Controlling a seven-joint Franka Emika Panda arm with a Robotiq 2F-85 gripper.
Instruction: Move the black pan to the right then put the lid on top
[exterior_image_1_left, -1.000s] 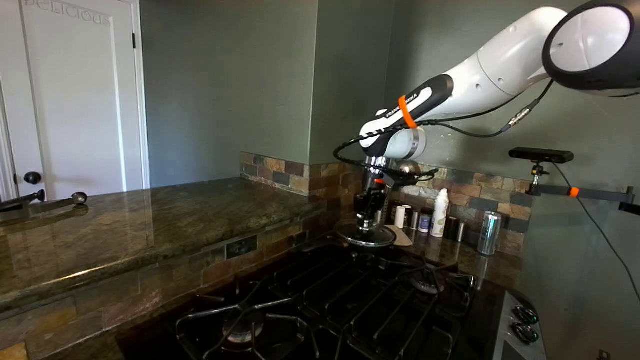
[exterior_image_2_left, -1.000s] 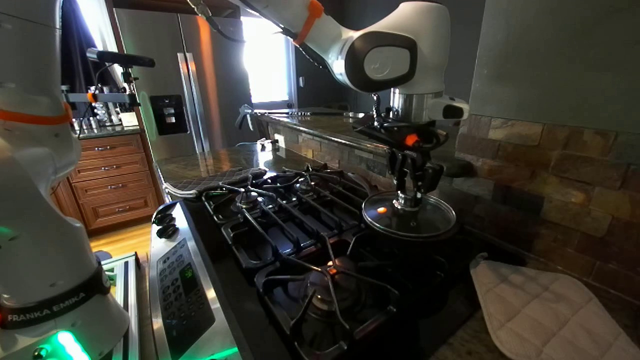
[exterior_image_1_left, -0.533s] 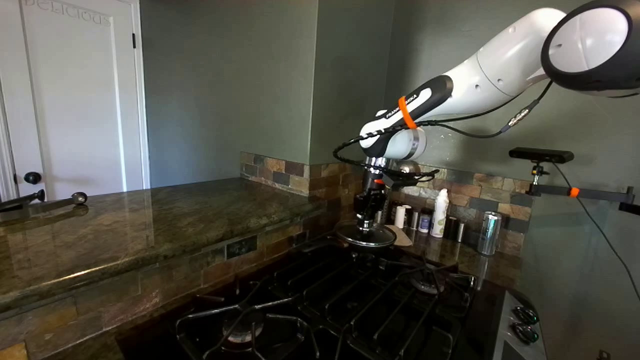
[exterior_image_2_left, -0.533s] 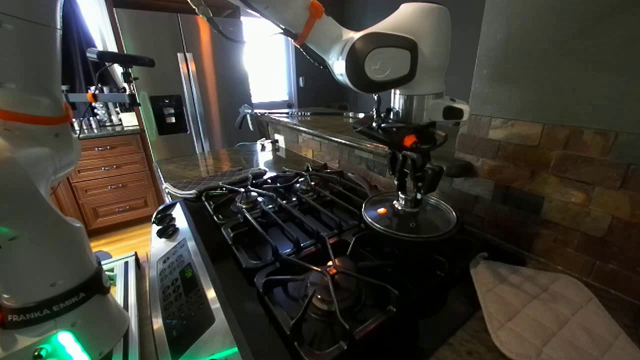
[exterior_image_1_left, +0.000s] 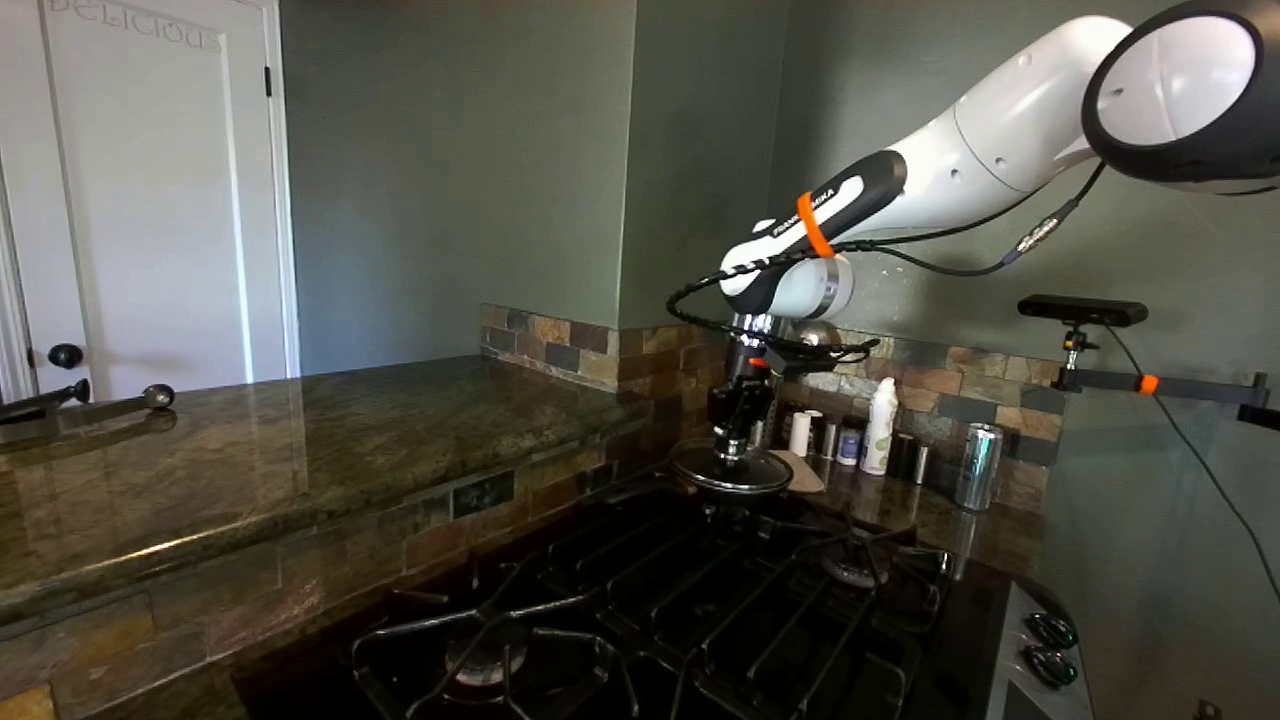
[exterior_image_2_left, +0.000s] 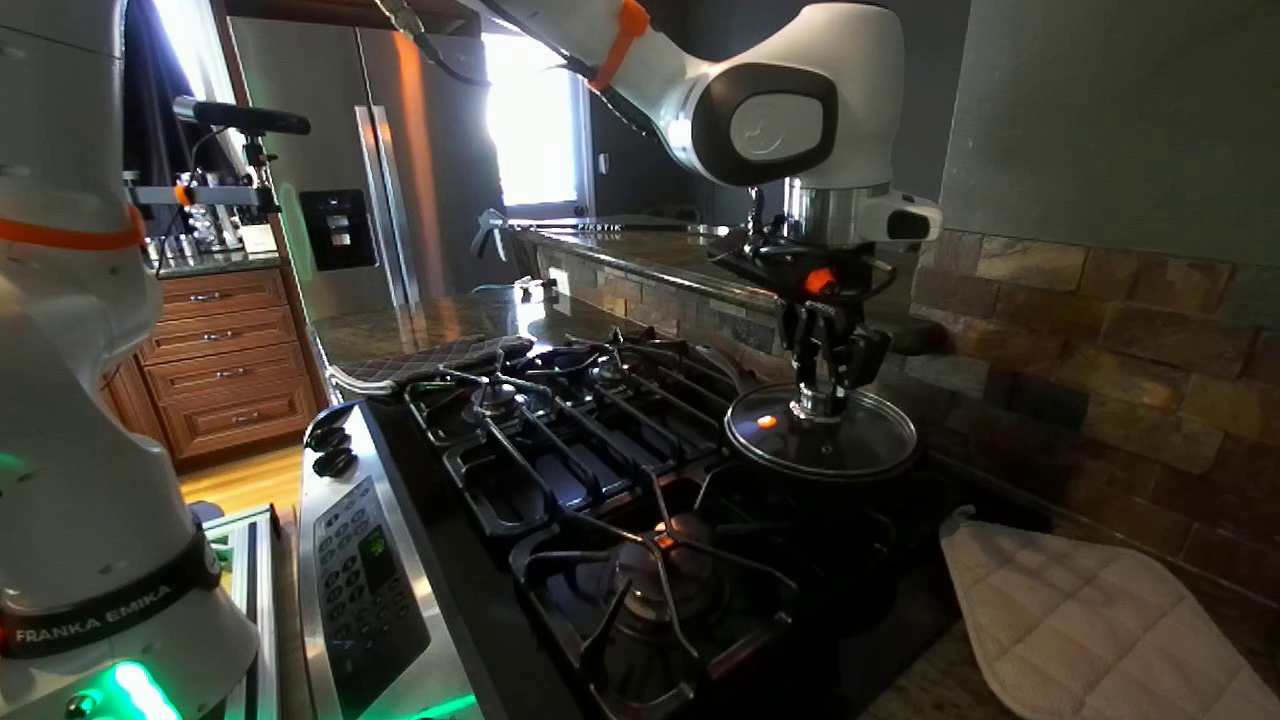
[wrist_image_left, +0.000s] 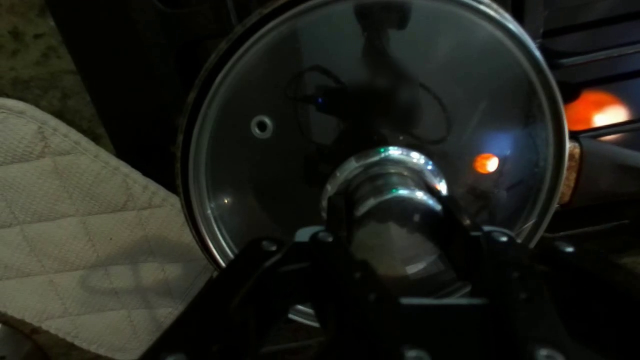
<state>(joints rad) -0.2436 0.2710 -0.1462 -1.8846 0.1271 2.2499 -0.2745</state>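
My tool (wrist_image_left: 397, 206) holds the round clear-glass lid (wrist_image_left: 370, 107) by its knob (wrist_image_left: 400, 242), likely for balance. The round black pan (wrist_image_left: 602, 172) lies beneath.

A white robot arm (exterior_image_1_left: 985, 160) stretches out, wrist (exterior_image_2_left: 822, 212) bent downward, its black gripper (wrist_image_left: 398, 214) pointing straight down with fingers (wrist_image_left: 338, 212) clamped.

A black gas stove (exterior_image_2_left: 468, 585) is set beside a dark, speckled stone worktop (exterior_image_1_left: 1005, 532). A cream quilted cloth potholder (exterior_image_2_left: 1100, 620) lies on the worktop at its stove-side edge. Near the wall-side edge, before brown-and-grey stone tiles (exterior_image_1_left: 920, 384), stand a tall white bottle (exterior_image_1_left: 879, 430) and a shiny metal cylinder (exterior_image_1_left: 978, 467). In an exterior view, brown wooden drawers (exterior_image_2_left: 230, 345) stand beside a steel refrigerator (exterior_image_2_left: 310, 110).
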